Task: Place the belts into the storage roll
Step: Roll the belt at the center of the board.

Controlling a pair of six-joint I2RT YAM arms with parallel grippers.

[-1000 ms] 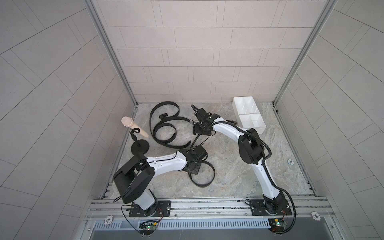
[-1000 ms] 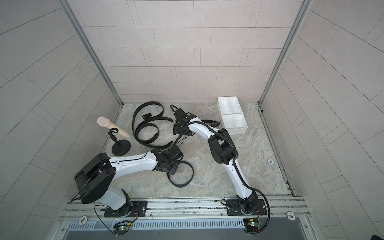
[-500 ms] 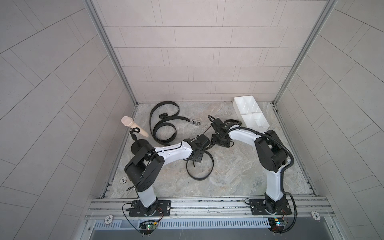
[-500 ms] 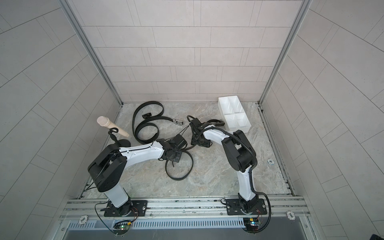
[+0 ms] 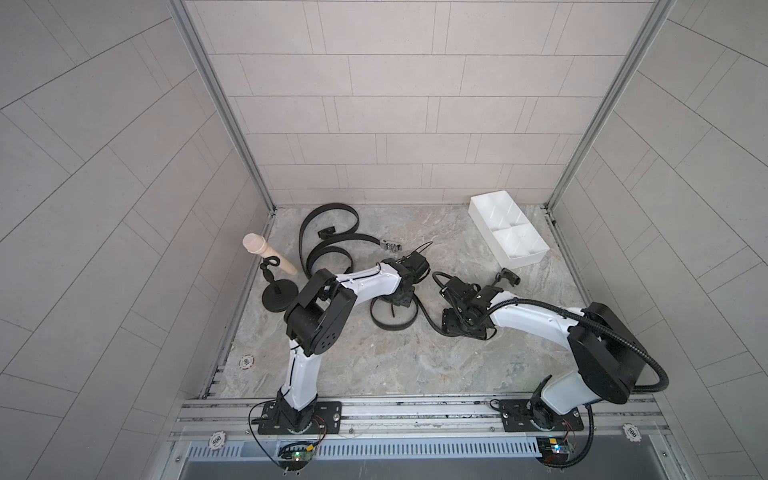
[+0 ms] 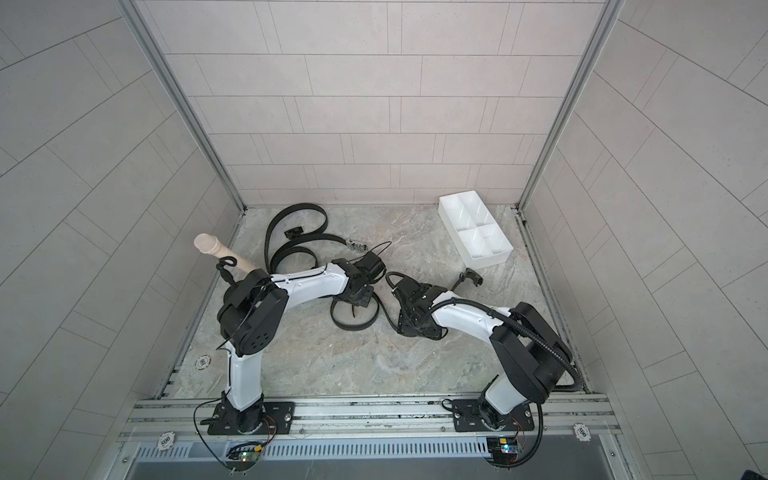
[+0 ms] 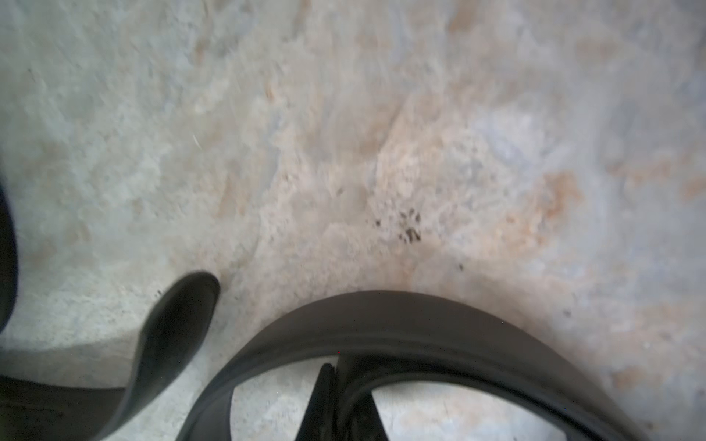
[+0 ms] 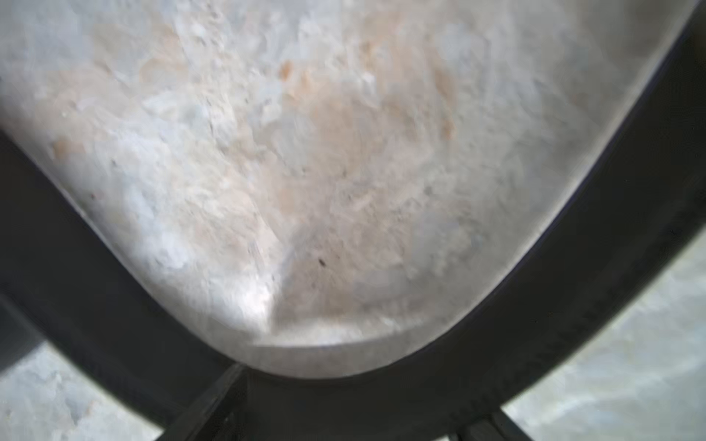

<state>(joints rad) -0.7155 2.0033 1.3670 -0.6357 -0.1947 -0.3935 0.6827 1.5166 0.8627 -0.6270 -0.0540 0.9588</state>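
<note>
Pale tiled walls close the space on three sides in both top views: a back wall point(image 5: 386, 104) of level courses and side walls point(image 5: 104, 187) with slanted joints. Aluminium posts point(image 5: 220, 104) run up the two back corners. The floor point(image 5: 395, 365) is a marbled slab, grey veined with tan, blurred in the wrist views. Along the front runs a metal rail point(image 5: 415, 409), then a slotted grille point(image 5: 415, 449). Small round tokens point(image 5: 216, 437) lie there, apparently numbered. Light is soft and even.
</note>
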